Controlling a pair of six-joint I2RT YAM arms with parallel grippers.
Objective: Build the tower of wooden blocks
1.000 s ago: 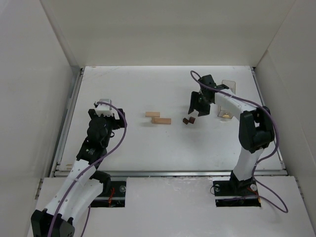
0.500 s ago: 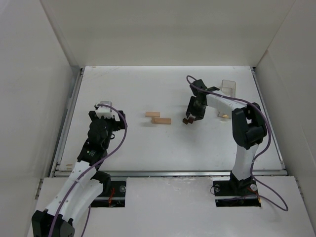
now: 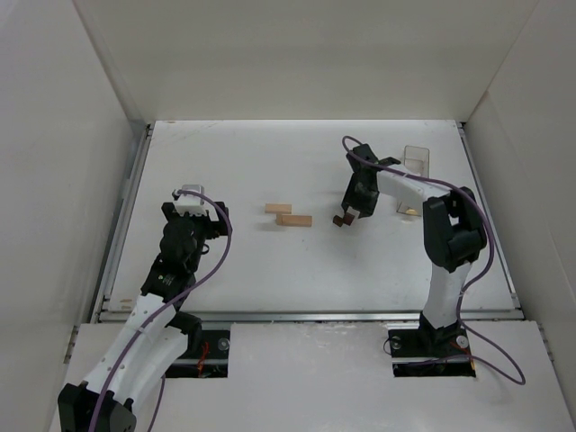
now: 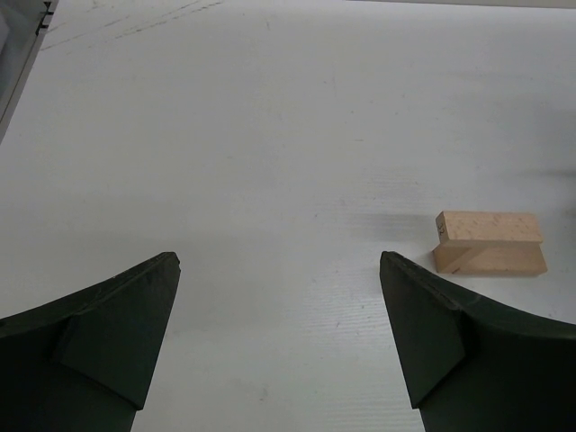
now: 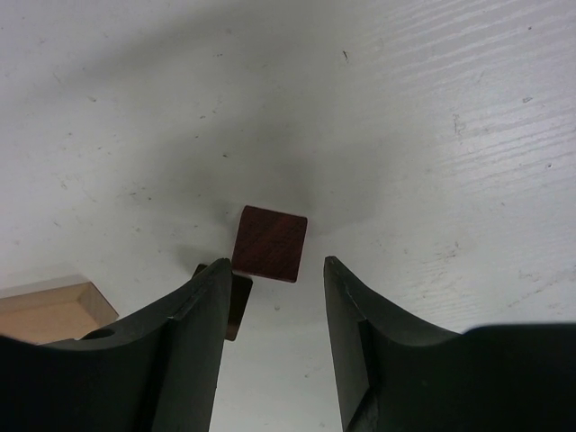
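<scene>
Two light tan bars (image 3: 288, 215) lie side by side mid-table. Two small dark reddish-brown pieces (image 3: 341, 220) lie to their right. My right gripper (image 3: 352, 212) is low over them and open. In the right wrist view its jaws (image 5: 274, 270) stand apart, with a dark red cube (image 5: 268, 244) just beyond the tips. A second dark piece (image 5: 238, 306) is partly hidden behind the left finger, and a tan bar's end (image 5: 49, 310) shows at lower left. My left gripper (image 3: 214, 223) is open and empty, left of the tan bars. Its wrist view (image 4: 279, 261) shows a tan bar (image 4: 490, 243) ahead to the right.
A clear plastic box (image 3: 415, 160) stands at the back right, with a small golden thing (image 3: 411, 211) inside its front end. White walls enclose the table on three sides.
My right gripper has come down a little over the dark pieces. The left arm has barely moved.
</scene>
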